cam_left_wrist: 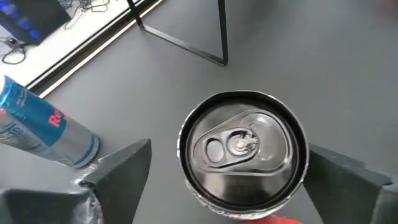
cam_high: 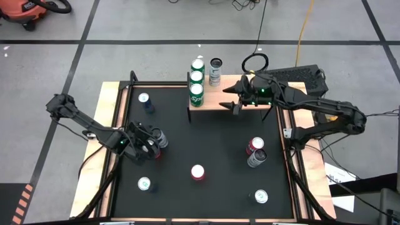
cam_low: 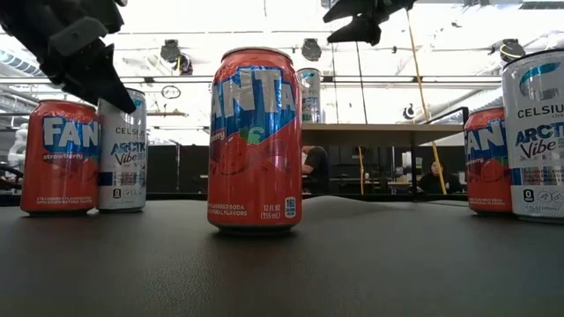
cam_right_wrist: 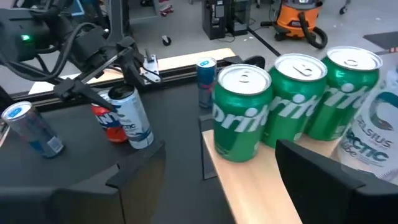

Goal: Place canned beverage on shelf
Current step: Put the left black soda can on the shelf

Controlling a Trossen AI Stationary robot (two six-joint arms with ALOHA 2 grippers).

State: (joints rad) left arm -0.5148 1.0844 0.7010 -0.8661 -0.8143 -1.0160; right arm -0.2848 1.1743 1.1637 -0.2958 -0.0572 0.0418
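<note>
The shelf (cam_high: 237, 95), a light-wood plank on black legs, stands at the far right of the black mat. Three green Sprite cans (cam_right_wrist: 242, 112) and a Celsius can (cam_high: 215, 70) stand on its left end. My right gripper (cam_high: 232, 99) hovers open over the shelf's middle, holding nothing. My left gripper (cam_left_wrist: 229, 151) is open at the mat's left. Its fingers stand on either side of an upright white Celsius can (cam_left_wrist: 242, 149) without touching it. A red Fanta can (cam_low: 59, 157) stands right against that can.
More cans stand on the mat: a blue one (cam_high: 145, 100) at the far left, a Fanta (cam_high: 198, 172) at the near middle, and a Fanta and Celsius pair (cam_high: 255, 152) at the right. Two more (cam_high: 144, 184) (cam_high: 260, 196) stand near the front edge.
</note>
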